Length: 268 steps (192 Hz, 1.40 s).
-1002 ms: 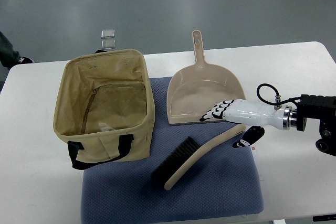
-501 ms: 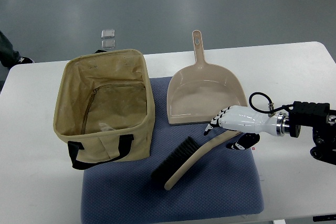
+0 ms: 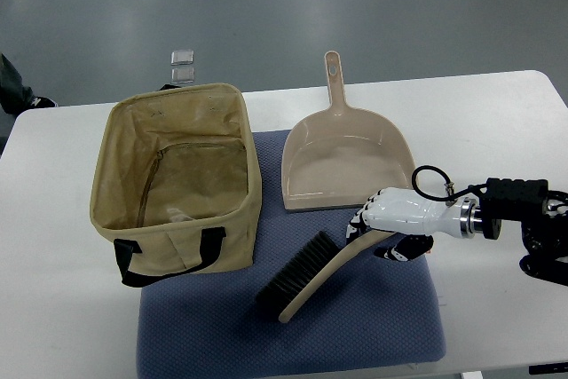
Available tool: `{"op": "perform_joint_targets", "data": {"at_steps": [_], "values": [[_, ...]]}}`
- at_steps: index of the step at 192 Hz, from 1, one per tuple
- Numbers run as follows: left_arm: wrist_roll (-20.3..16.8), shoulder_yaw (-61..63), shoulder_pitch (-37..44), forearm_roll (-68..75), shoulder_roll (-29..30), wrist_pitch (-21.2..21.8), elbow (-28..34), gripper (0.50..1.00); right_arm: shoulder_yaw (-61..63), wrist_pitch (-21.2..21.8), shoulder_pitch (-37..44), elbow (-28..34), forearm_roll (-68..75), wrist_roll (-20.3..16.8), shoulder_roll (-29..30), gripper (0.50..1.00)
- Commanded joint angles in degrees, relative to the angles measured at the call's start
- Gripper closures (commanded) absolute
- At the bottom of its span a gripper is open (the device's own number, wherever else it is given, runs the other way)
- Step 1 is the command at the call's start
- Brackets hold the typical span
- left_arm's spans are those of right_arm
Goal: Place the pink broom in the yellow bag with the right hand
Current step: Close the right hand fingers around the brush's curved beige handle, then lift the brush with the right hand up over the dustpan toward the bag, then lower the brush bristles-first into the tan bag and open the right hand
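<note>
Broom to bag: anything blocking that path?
Nothing visible does. The broom lies on the blue mat right of the bag, whose top is open; the dustpan sits behind, off the path.

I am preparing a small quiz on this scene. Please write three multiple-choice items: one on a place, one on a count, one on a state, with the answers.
1. Where does the broom lie?
A. in the bag
B. on the blue mat
C. in the dustpan

2. How many black handles of the bag show?
A. two
B. three
C. four

3. What is the right hand doing?
A. resting far from the broom
B. holding the dustpan
C. at the broom's handle end

Answers:
1 B, the broom rests on the mat, outside the bag.
2 A, the near loop and a bit of the far one show.
3 C, its fingers lie over the handle end, below the dustpan; a closed grasp cannot be confirmed.
</note>
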Motion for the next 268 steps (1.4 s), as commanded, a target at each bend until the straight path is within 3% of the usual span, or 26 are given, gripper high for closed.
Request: {"op": "perform_joint_targets", "data": {"at_steps": [1, 4, 93, 130, 178, 226, 268], "values": [[0.01, 0.0, 0.0, 0.0, 0.0, 0.06, 0.0, 0.5, -0.02, -0.02, -0.02, -0.09, -0.22, -0.87, 0.18, 0.967], [0.01, 0.0, 0.0, 0.0, 0.0, -0.03, 0.0, 0.5, -0.02, -0.02, -0.02, -0.09, -0.31, -1.05, 0.18, 0.999], [0.01, 0.0, 0.0, 0.0, 0.0, 0.06, 0.0, 0.5, 0.77, -6.52, 6.48, -0.44, 0.75, -0.52, -4.03, 1.0], [0.01, 0.0, 0.0, 0.0, 0.0, 0.06, 0.0, 0.5, 0.77, -6.52, 13.51, -0.96, 4.44, 1.58, -7.72, 1.0], [0.01, 0.0, 0.0, 0.0, 0.0, -0.03, 0.0, 0.5, 0.77, -5.65, 24.06, -4.92, 8.22, 2.03, -7.81, 1.0], [0.01, 0.0, 0.0, 0.0, 0.0, -0.03, 0.0, 0.5, 0.77, -2.13, 33.99, -7.29, 8.22, 1.5, -2.28, 1.0], [0.01, 0.0, 0.0, 0.0, 0.0, -0.03, 0.0, 0.5, 0.86, -0.72, 37.51, -8.43, 7.34, 1.15, 7.04, 1.0]]}}
